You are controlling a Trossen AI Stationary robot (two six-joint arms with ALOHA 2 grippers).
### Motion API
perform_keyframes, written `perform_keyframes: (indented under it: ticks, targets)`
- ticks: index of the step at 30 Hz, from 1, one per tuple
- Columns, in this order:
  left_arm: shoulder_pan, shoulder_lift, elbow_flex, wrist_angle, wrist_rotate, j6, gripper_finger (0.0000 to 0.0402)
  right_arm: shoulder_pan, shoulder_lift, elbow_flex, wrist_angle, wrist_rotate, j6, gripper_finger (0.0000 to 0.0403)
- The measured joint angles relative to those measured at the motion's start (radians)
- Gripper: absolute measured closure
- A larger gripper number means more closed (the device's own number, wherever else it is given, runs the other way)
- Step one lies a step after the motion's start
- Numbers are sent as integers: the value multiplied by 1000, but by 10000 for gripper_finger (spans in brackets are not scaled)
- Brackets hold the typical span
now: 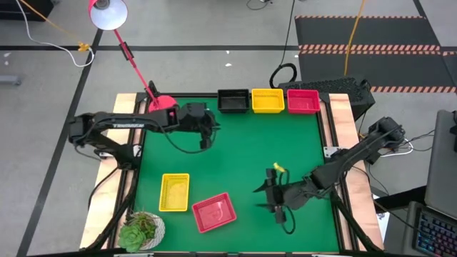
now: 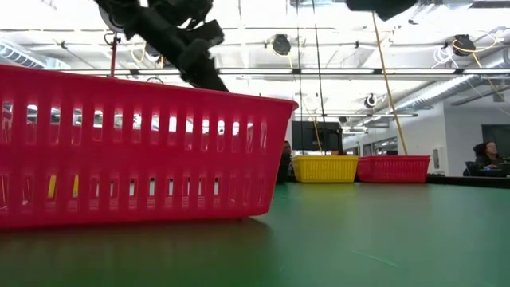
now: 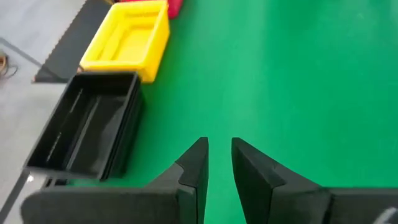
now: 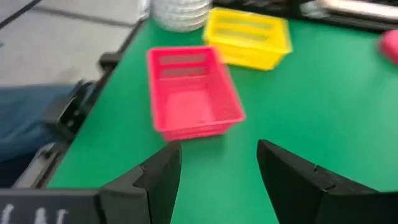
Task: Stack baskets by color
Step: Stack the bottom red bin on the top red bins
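Along the table's far edge stand nested black baskets (image 1: 233,101) (image 3: 87,130), a yellow basket (image 1: 268,101) (image 3: 127,40) and a red basket (image 1: 303,101). Near the front edge a lone yellow basket (image 1: 175,191) (image 4: 249,37) and a lone red basket (image 1: 214,212) (image 4: 193,93) (image 2: 135,151) rest flat on the green mat. My left gripper (image 1: 210,133) (image 3: 219,155) hovers over the mat just near-left of the black baskets, its fingers a little apart with nothing between them. To the right of the lone red basket hovers my right gripper (image 1: 268,191) (image 4: 217,168), half open, pointing at it.
A pink desk lamp's round base (image 1: 163,103) sits at the far left corner, its head (image 1: 108,14) beyond the table. A green potted plant (image 1: 141,230) stands at the near left corner. The mat's middle (image 1: 243,150) is bare. A wooden rim (image 1: 335,128) borders the table.
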Motion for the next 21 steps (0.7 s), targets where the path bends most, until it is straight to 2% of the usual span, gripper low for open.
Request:
perform_keyframes:
  ticks: [4,8,14,21]
  targets:
    - [7,-77,-37,-1,0,-18,328,-56,87,12,100,-129,-23,200]
    - [4,-116,-47,-6,0,-22,328,-94,201,98,106,-215,-7,200]
    - [3,-126,-49,-21,1,-21,328,-81,377,290,83,-244,-52,200]
    - [3,-126,-49,-20,1,-21,328,-78,577,500,-42,-269,-74,200]
